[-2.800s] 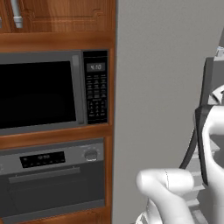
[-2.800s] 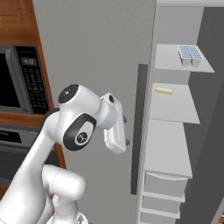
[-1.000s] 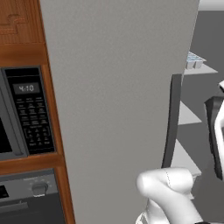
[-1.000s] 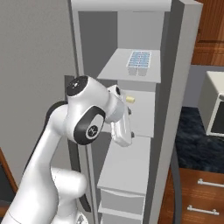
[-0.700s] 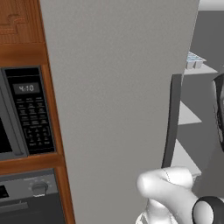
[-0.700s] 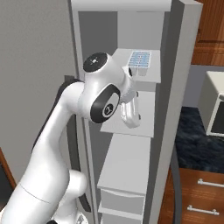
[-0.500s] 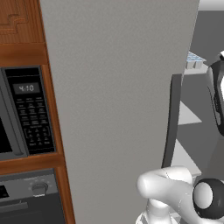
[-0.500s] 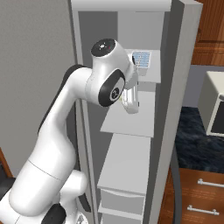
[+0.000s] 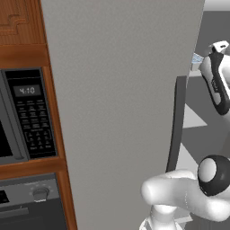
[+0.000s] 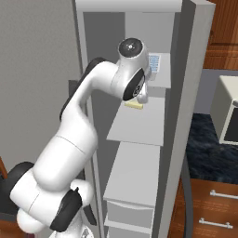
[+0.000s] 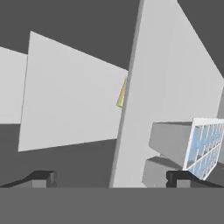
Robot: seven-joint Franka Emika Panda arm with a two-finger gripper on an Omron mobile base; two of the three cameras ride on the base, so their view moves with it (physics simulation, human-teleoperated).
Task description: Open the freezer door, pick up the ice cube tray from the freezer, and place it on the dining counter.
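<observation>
A: Ice cube tray [image 11: 204, 146]: how many are counted, and where is it found?

B: One is counted. In the hand view it is seen as a pale blue grid of small cells, lying on a shelf just beyond the right fingertip [image 11: 179, 177]. In the right base view the ice cube tray [image 10: 154, 62] is partly hidden behind the arm's upper joint, on the upper shelf inside the freezer [image 10: 139, 121].

A: What else is listed inside?

B: One small yellow item [image 10: 134, 105] is noted on the shelf below the tray; in the hand view it shows as a thin yellow sliver [image 11: 121, 94] at a shelf edge. What it is cannot be told. At least three drawers are counted at the bottom of the compartment.

A: The freezer door [image 9: 121, 108]?

B: One door, swung open, is seen to the right of the compartment in the right base view; the broad grey panel in the left base view is the closed door beside it, with one dark vertical bar handle [image 9: 176, 123] at its right edge. One microwave [image 9: 27, 117] is set in wood cabinetry to its left, and one oven [image 9: 31, 209] is below that.

A: How is the arm posed?

B: The arm is raised from the base and bent forward into the open compartment, with the hand at upper-shelf height. The gripper [image 11: 109, 177] is recorded with its jaws spread wide, and nothing is held between them.
</observation>
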